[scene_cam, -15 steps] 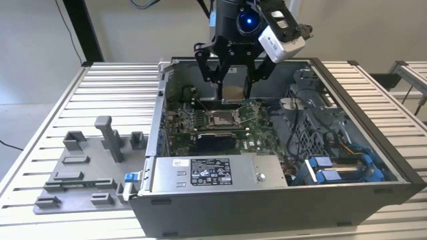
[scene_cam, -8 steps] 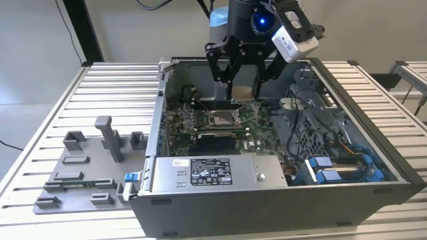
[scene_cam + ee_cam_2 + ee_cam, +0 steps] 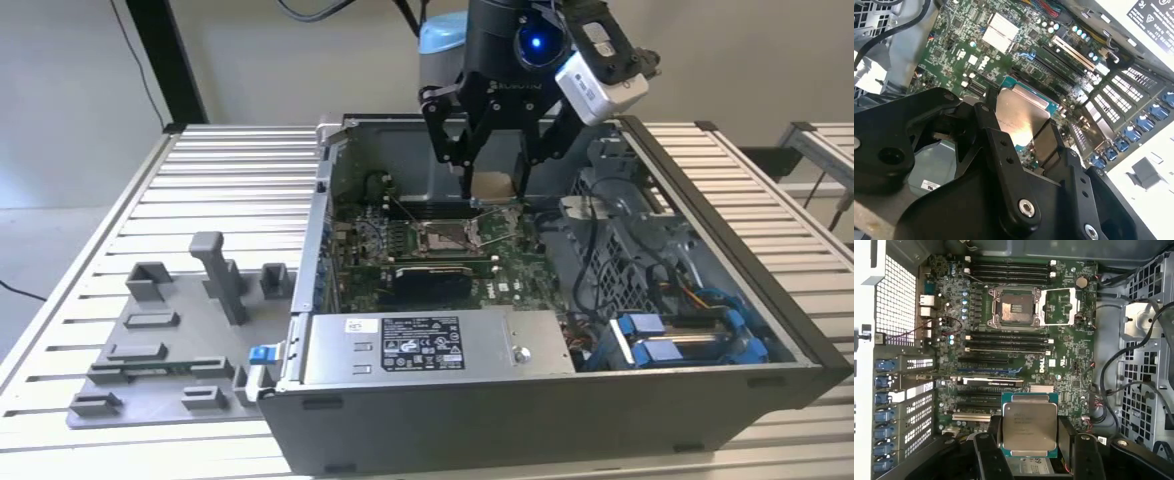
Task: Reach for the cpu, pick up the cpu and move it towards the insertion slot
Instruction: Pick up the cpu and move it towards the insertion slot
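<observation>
The cpu (image 3: 494, 184), a thin square chip with a pale metallic face, hangs between the black fingers of my gripper (image 3: 494, 196), which is shut on it. It is held above the motherboard inside the open computer case, toward the case's far wall. Both wrist views show the cpu (image 3: 1030, 426) (image 3: 1021, 111) clamped on two opposite edges. The insertion slot (image 3: 441, 237) (image 3: 1015, 307), a square socket with a shiny metal frame, lies on the board apart from the chip, with its hinged frame (image 3: 1063, 306) swung open beside it.
The case walls (image 3: 320, 220) surround the board. A silver power supply box (image 3: 427, 345) sits at the case's near side, with cables and a drive cage (image 3: 627, 240) on the exterior view's right. A grey fixture plate (image 3: 174, 335) with upright blocks lies on the slatted table at the exterior view's left.
</observation>
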Robot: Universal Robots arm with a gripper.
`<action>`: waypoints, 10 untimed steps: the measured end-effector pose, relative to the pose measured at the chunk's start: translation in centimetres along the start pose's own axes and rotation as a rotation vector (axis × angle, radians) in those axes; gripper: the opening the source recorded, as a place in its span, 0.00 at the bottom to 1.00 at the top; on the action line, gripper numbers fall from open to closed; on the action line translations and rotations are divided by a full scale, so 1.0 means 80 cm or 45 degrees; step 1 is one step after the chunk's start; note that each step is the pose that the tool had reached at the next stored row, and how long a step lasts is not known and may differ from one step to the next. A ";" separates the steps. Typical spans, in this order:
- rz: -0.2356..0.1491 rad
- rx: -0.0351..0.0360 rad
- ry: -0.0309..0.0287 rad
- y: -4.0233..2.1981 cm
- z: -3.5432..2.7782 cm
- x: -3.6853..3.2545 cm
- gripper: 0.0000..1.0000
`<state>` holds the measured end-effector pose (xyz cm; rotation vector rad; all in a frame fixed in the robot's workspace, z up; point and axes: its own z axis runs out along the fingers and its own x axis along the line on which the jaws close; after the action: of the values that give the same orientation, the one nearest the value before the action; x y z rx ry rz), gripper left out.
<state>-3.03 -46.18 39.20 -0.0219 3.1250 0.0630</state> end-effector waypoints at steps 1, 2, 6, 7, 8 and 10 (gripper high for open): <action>0.000 0.0000 0.0000 0.0000 0.0000 -0.0001 0.00; 0.000 0.0000 0.0000 0.0000 0.0000 -0.0001 0.00; 0.000 0.0001 0.0000 0.0005 0.0000 -0.0003 0.00; 0.000 0.0002 0.0000 0.0011 0.0000 -0.0003 0.00; 0.000 0.0000 0.0000 0.0018 0.0002 -0.0002 0.00; 0.000 0.0002 0.0000 0.0047 0.0004 -0.0003 0.00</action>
<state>-3.02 -45.80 39.18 -0.0221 3.1250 0.0628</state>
